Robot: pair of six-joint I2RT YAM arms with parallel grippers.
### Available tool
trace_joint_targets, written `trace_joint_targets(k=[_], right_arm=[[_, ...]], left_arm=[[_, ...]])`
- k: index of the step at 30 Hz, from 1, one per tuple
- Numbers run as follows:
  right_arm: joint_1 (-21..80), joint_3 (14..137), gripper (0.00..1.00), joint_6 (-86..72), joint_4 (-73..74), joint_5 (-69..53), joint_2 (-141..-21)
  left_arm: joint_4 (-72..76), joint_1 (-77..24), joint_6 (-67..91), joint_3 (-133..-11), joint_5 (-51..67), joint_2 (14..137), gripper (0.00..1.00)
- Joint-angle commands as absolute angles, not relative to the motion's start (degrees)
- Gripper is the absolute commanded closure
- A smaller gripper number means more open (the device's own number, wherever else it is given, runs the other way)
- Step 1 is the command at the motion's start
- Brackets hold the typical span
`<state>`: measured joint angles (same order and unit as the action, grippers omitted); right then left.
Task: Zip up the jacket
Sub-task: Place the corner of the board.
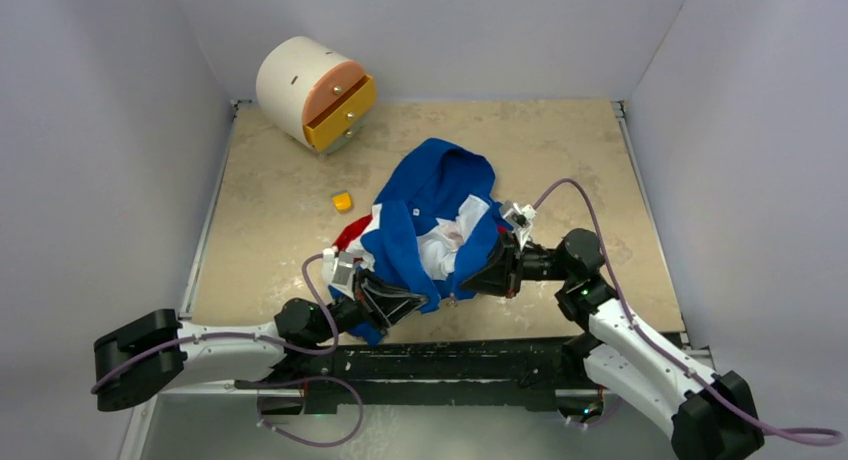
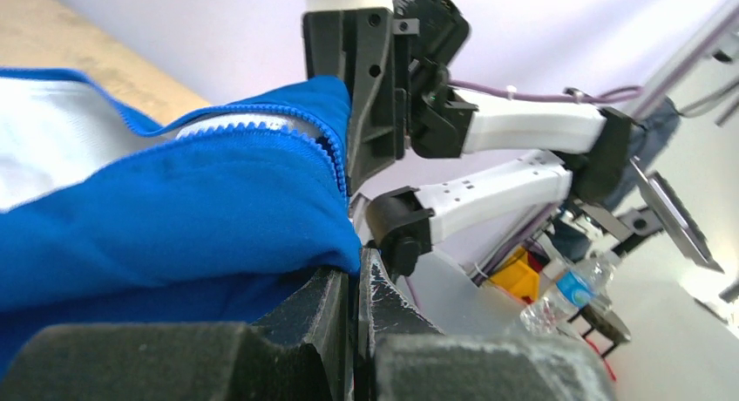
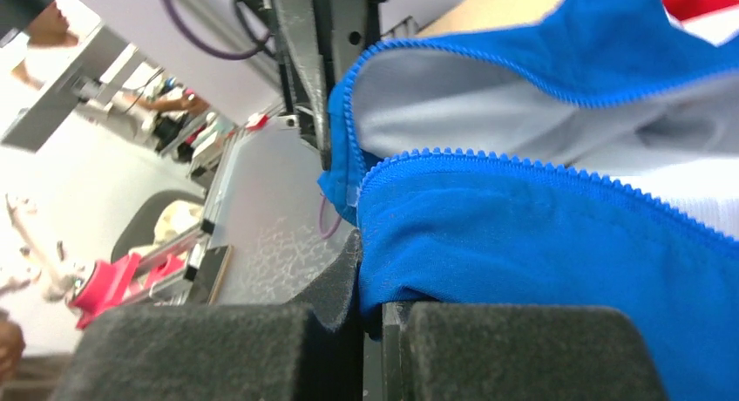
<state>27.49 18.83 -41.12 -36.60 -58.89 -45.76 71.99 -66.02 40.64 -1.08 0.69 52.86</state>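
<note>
Left hand [image 2: 357, 327], right hand [image 3: 373, 331] pinch jacket [image 1: 432, 180] — drawers [image 1: 340, 102] beyond.

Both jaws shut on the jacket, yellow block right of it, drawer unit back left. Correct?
No. Top view: the block lies left of the jacket, not right. Both jaws are shut on the jacket and the drawer unit stands back left.

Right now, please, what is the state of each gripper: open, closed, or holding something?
Left gripper: closed, pinching a blue edge of the jacket.
Right gripper: closed, also pinching blue fabric of the jacket.
</note>
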Motion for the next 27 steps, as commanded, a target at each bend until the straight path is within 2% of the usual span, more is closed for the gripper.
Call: trace_joint_targets(k=[1,14,27], right_arm=[[27.69,23.89,1.0,-37.88,-43.18,-68.87,-45.34],[27.69,26.11,1.0,-39.99,-42.46,-73.72,-46.45],[27.69,27.19,1.0,-40.79,-38.56,-72.55,-47.84]], left_arm=[[80.24,-65.92,35.97,-4.44,10.61,52.97,1.0],[80.53,-65.92,15.25,-6.23,14.59,53.57,1.0],[79.06,-65.92,13.18,-9.75,20.03,58.08,1.0]])
